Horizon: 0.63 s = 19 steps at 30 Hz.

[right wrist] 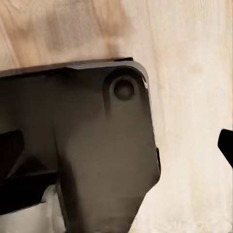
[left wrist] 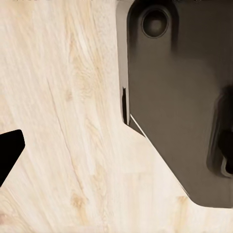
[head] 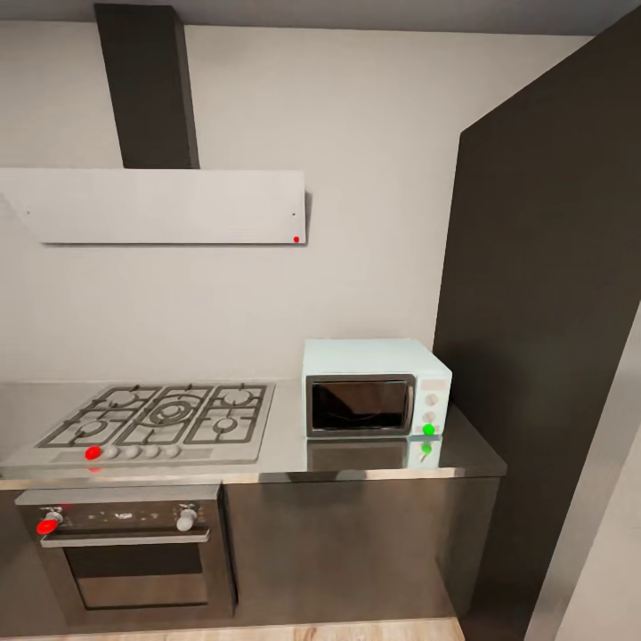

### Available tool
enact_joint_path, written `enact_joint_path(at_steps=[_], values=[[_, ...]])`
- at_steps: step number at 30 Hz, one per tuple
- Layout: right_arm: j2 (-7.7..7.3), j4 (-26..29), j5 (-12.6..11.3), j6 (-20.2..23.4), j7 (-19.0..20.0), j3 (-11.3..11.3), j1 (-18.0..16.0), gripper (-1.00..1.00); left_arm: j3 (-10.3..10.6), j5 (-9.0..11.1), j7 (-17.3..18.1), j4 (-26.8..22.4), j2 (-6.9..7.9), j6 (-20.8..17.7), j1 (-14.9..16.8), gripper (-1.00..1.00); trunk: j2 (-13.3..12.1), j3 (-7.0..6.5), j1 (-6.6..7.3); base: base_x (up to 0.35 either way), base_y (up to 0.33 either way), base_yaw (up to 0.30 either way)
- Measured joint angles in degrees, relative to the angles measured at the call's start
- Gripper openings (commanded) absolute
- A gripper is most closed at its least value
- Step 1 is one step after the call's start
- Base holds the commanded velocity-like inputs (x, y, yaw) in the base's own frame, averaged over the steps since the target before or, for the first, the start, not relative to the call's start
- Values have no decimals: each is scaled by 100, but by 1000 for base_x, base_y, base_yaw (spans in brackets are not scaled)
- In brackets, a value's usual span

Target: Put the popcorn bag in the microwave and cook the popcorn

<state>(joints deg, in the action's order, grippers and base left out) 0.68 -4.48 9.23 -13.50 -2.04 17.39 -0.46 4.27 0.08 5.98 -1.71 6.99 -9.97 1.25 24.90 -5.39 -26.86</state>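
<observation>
The pale blue-white microwave (head: 374,387) stands on the grey countertop (head: 356,458) at the right of the head view. Its dark glass door (head: 359,405) is shut, and a green dot (head: 428,430) shows on its knob panel. The popcorn bag and the popcorn are out of view. In the left wrist view one black fingertip (left wrist: 8,153) sits at the picture's edge over the wooden floor (left wrist: 63,97). The right wrist view has a black fingertip (right wrist: 227,145) at each side edge. Nothing lies between the fingers of either gripper.
A steel gas hob (head: 160,418) lies left of the microwave, with a dark oven (head: 129,556) below and a white hood (head: 160,206) above. A tall black cabinet (head: 543,312) walls off the right. My dark base (left wrist: 179,97) (right wrist: 97,145) rests on the floor.
</observation>
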Motion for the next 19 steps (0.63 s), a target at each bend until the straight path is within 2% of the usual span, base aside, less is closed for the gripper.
enact_joint_path(at_steps=[3,5,9,13,16,19], values=[[71,-8,-4,0,-84,7,400,100,5,0,5,-1,-30,0,1,100,1,1,0,0,0,0],[73,-2,-6,-2,-94,12,459,100,6,1,5,-1,-86,0,1,100,0,0,-1,0,0,0],[73,25,-9,-58,-92,48,484,100,6,0,6,-1,-139,1,1,100,0,0,-1,0,0,0],[64,417,-16,-81,-94,60,488,100,6,0,6,-4,-147,8,1,100,1,-1,-1,0,0,0],[62,476,-16,-88,-95,63,486,100,2,0,6,-8,-162,7,1,100,1,-1,-1,0,0,0],[62,487,-16,-90,-96,60,485,100,-2,1,10,-9,-297,2,1,100,1,-1,-1,0,0,0]])
